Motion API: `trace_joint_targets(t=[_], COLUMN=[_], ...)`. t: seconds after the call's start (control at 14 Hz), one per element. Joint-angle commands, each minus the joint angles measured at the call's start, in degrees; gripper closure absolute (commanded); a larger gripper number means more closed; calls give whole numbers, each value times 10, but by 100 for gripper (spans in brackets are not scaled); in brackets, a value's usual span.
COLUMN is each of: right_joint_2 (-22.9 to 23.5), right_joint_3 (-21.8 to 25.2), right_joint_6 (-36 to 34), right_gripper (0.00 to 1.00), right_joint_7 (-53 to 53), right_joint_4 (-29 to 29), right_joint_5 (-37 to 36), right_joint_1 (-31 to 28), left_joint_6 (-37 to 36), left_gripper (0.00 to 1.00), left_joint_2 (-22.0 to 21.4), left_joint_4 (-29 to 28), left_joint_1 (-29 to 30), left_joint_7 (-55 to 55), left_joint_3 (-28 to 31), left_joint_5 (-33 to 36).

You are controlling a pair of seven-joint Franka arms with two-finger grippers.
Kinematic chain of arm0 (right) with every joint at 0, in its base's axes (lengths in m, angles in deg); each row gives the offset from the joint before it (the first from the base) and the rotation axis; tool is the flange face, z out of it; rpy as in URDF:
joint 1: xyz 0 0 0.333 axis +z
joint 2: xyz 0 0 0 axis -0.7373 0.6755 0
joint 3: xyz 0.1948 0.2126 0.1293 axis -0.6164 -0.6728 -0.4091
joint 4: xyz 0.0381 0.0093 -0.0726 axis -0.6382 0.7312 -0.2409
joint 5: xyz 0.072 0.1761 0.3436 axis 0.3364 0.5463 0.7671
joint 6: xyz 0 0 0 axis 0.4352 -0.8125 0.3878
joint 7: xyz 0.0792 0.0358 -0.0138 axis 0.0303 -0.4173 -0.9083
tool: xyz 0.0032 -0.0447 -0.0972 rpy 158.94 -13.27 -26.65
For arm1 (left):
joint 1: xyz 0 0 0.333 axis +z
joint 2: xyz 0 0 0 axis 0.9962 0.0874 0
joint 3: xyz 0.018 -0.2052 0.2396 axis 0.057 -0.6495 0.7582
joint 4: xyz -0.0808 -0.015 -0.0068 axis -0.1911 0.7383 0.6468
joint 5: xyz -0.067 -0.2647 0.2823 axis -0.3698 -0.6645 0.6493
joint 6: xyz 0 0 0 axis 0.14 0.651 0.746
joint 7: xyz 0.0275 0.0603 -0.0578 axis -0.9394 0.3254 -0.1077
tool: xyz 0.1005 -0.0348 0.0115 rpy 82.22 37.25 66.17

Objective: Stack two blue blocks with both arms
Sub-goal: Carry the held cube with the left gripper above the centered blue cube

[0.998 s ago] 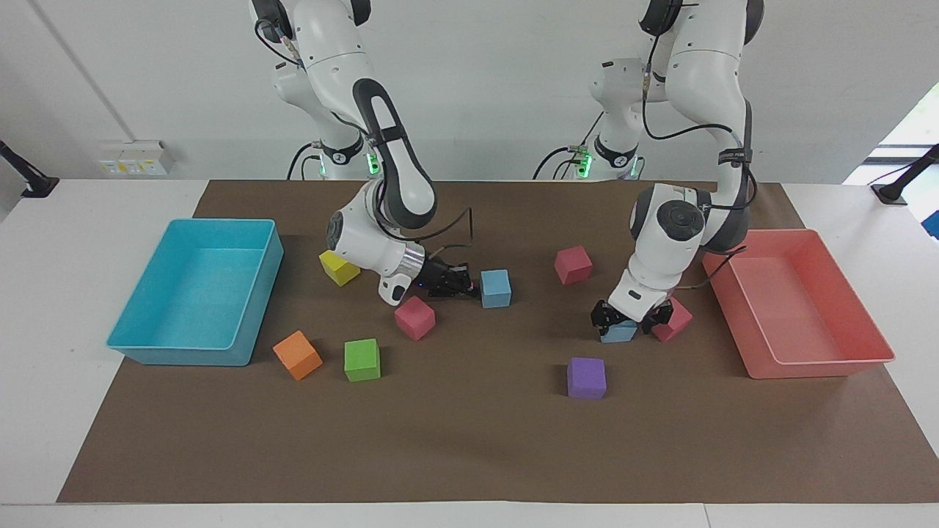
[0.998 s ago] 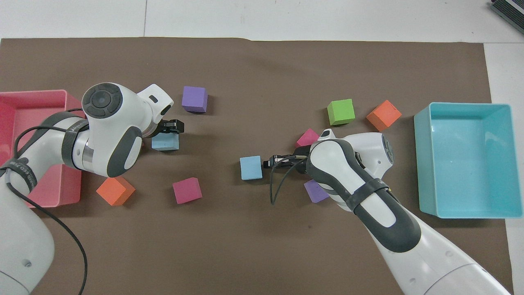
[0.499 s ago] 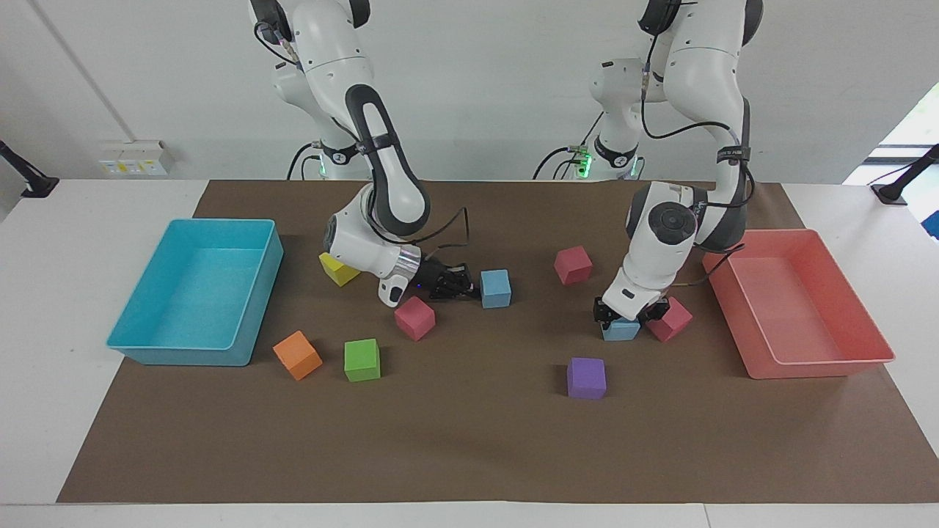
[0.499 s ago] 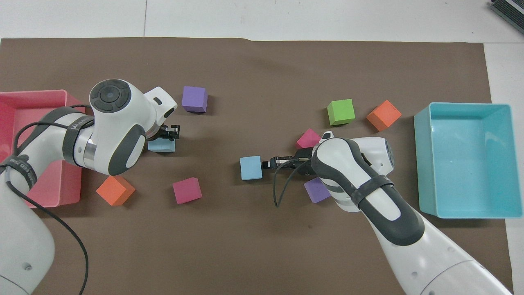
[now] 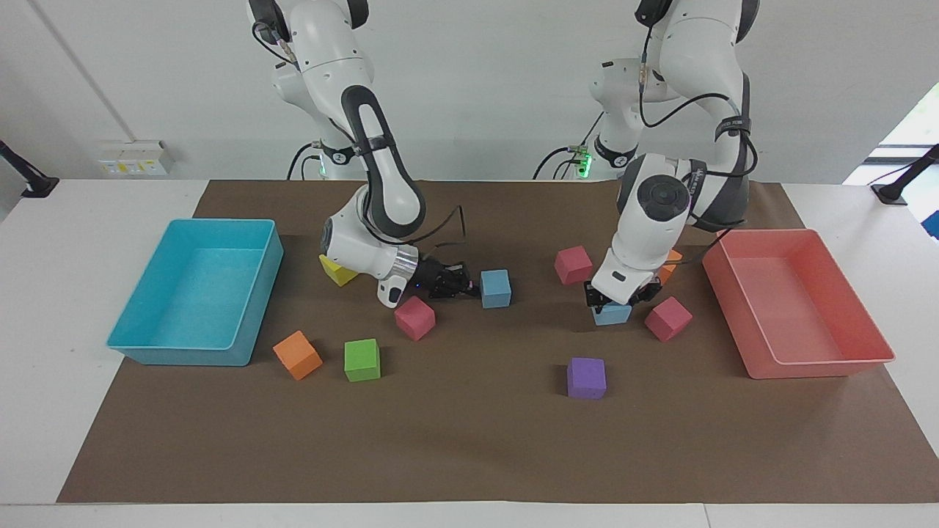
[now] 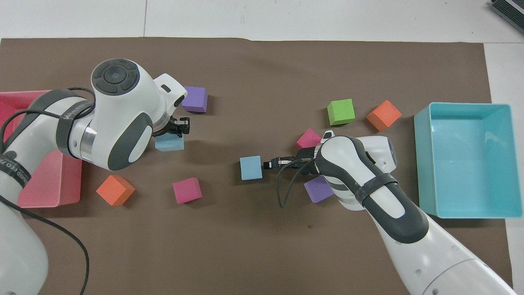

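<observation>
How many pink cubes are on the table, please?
3 pink cubes: one beside the right gripper; one and one flanking the left gripper, toward the pink tray. The arms may hide more.

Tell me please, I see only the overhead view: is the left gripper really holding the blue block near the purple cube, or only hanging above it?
Observer: In the facing view, the left gripper is down on the held blue block, with one finger at each side of it.
Operator: And how high is the right gripper?
Observer: The right gripper is low, level with the free blue block and beside it.
Operator: Does the right arm hide something from me?
Observer: Yes, a yellow cube, nearer to the robots than the pink cube by that gripper.
</observation>
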Motion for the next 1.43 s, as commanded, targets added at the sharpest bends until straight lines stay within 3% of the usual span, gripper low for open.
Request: trace_joint_targets(t=[0.0,0.36,1.35], right_joint_2=[-5,-10,-14], right_joint_3=[-7,-7,-7], right_joint_6=[-16,-23,-22], right_gripper=[100,100,100], right_joint_7=[-36,-64,-62], right_joint_4=[9,20,23], right_joint_5=[22,54,73], right_joint_1=[-18,-22,-14], left_joint_6=[-65,-42,6], left_gripper=[100,100,100], left_joint_2=[-9,-11,13], left_joint_4=[39,28,23], left_joint_1=[4,-1,-51], left_joint_7=[22,119,218], left_joint_3=[-36,-110,-127], left_joint_5=[-10,-17,-9])
